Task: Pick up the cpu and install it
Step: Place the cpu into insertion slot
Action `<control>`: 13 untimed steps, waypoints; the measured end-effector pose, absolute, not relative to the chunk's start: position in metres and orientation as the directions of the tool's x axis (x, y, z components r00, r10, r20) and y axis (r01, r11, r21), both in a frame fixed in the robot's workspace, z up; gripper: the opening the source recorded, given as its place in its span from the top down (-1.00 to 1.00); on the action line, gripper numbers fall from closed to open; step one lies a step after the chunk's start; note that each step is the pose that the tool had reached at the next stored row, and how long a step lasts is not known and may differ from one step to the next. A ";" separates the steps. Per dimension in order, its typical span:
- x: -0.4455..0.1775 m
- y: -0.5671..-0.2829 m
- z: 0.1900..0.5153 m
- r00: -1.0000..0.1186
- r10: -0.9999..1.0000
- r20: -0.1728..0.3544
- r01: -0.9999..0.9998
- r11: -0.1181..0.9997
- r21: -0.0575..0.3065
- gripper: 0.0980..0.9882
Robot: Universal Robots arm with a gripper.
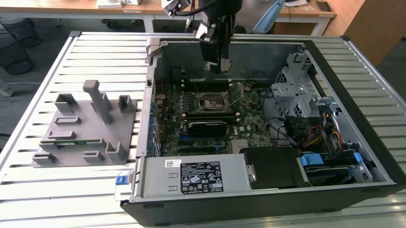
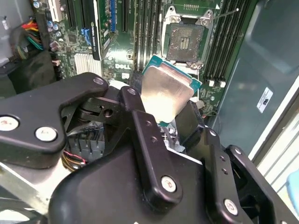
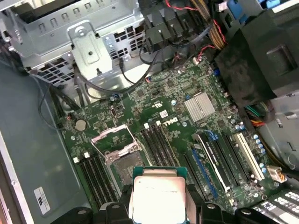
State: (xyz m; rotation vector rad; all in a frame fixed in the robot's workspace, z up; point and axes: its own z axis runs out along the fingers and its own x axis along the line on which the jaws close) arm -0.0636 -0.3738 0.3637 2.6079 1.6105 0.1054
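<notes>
The cpu (image 2: 164,91), a flat square chip with a shiny silver top and a green rim, is clamped between my black fingers (image 2: 136,108). It also shows in the first wrist view, cpu (image 3: 158,193), shiny top facing the camera, between the gripper's pads. My gripper (image 1: 218,66) hangs over the far part of the open computer case, shut on the chip. The empty socket (image 1: 212,100) lies on the motherboard below and nearer the camera, with its metal frame swung up. Both wrist views show that socket (image 2: 186,41) (image 3: 123,163) bare, a short way off the chip.
A grey holder block (image 1: 85,126) with a green memory stick (image 1: 70,141) stands on the slatted table at the exterior view's left. Inside the case are a power supply (image 1: 190,175), a drive cage (image 1: 295,88), cable bundles (image 1: 317,137) and a heatsink (image 3: 199,106).
</notes>
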 end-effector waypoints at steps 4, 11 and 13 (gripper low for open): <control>-0.064 -0.374 0.363 0.425 0.905 0.019 0.900 -0.425 0.100 0.03; -0.064 -0.374 0.359 0.307 0.952 0.019 0.946 -0.307 0.100 0.03; -0.064 -0.374 0.358 0.272 0.962 0.019 0.957 -0.272 0.100 0.03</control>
